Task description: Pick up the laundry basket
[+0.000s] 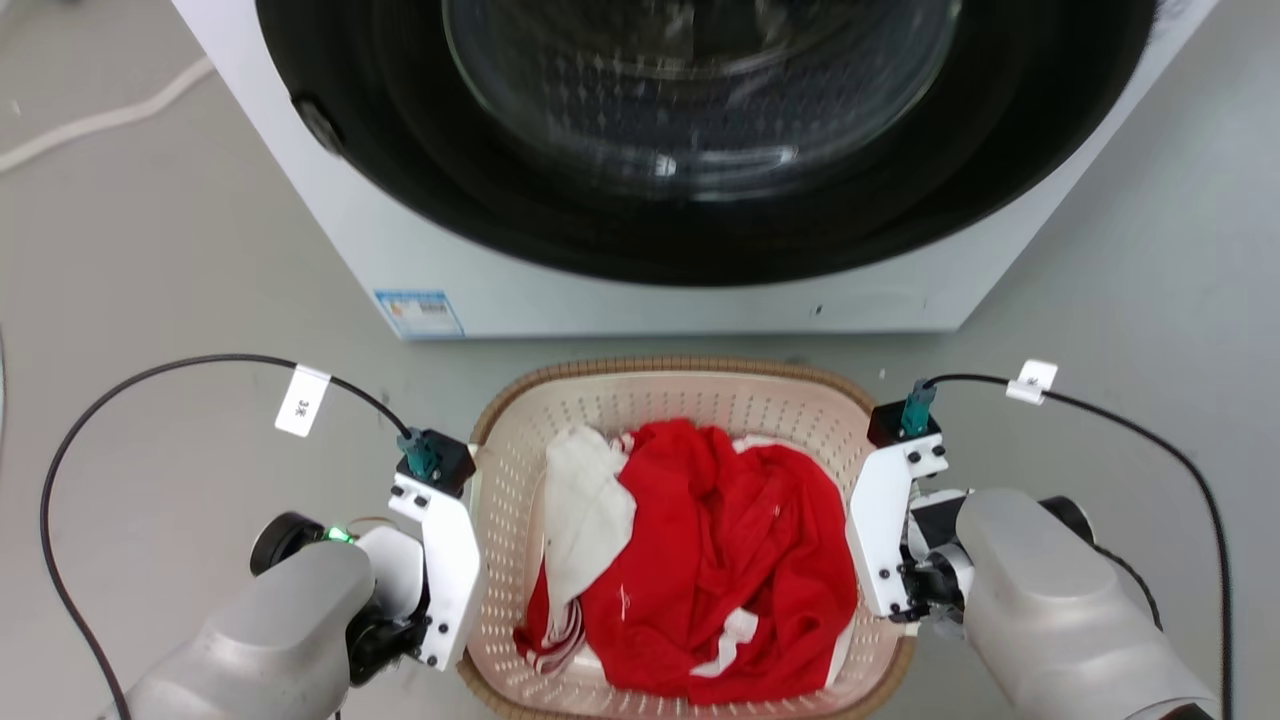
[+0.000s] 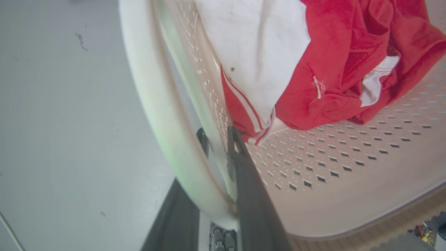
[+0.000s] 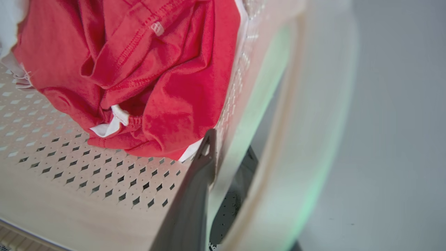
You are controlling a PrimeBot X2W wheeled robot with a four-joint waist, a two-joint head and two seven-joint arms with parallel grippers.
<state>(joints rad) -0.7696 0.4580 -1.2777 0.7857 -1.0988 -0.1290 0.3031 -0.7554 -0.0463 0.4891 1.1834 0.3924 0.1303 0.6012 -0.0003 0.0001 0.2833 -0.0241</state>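
Laundry basket [image 1: 680, 366] lies on or just above the grey floor [image 1: 150, 250], lift not discernible, directly before the washer [image 1: 640, 300] front, between both arms. Inside: red garment [image 1: 730, 540] heaped mid-basket, white cloth [image 1: 590, 510] against its left side.

Left gripper [image 2: 217, 139] is clamped on the basket's left wall, one finger inside and one between the wall and the white handle [image 2: 153, 104].

Right gripper [image 3: 230, 150] likewise pinches the right wall, inner finger touching red fabric.

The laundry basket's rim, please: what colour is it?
The laundry basket rim is woven-look brown, clearest in the head view.
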